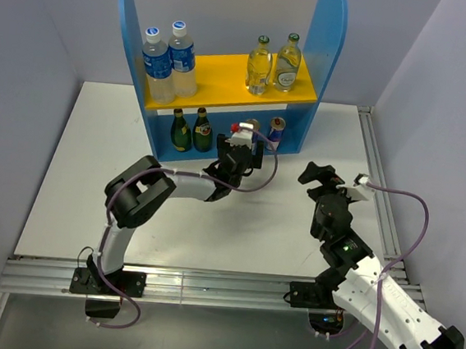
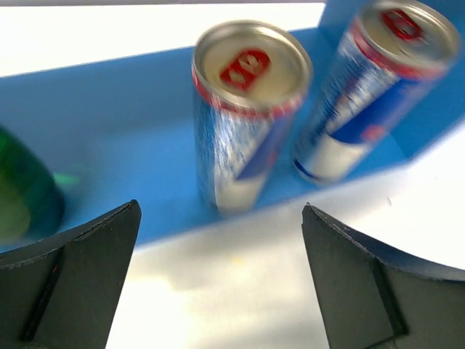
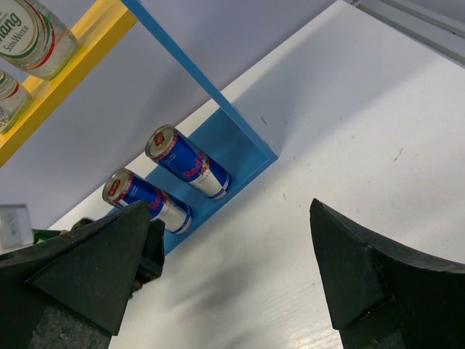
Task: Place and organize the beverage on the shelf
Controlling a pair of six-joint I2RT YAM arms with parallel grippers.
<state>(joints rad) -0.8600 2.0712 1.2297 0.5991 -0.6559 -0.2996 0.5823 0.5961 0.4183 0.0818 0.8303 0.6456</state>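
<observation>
The shelf (image 1: 325, 35) stands at the back of the table. Two clear glass bottles (image 1: 259, 66) (image 1: 288, 63) of colourless soda water stand on the right of its yellow upper board (image 1: 222, 74). Two dark green bottles (image 1: 181, 130) (image 1: 202, 130) stand at the lower left. Two silver-blue-red cans (image 2: 243, 109) (image 2: 370, 87) stand upright at the lower right, side by side. My left gripper (image 1: 240, 148) is open and empty just in front of the left can, not touching it (image 2: 220, 207). My right gripper (image 1: 320, 173) is open and empty over the table, right of the shelf (image 3: 229, 203).
Two plastic water bottles (image 1: 157, 64) (image 1: 182, 57) with blue caps stand on the left of the upper board. The white table (image 1: 84, 177) has metal rails along its right edge (image 1: 377, 180) and near edge (image 1: 206, 286). Grey walls enclose the back and sides.
</observation>
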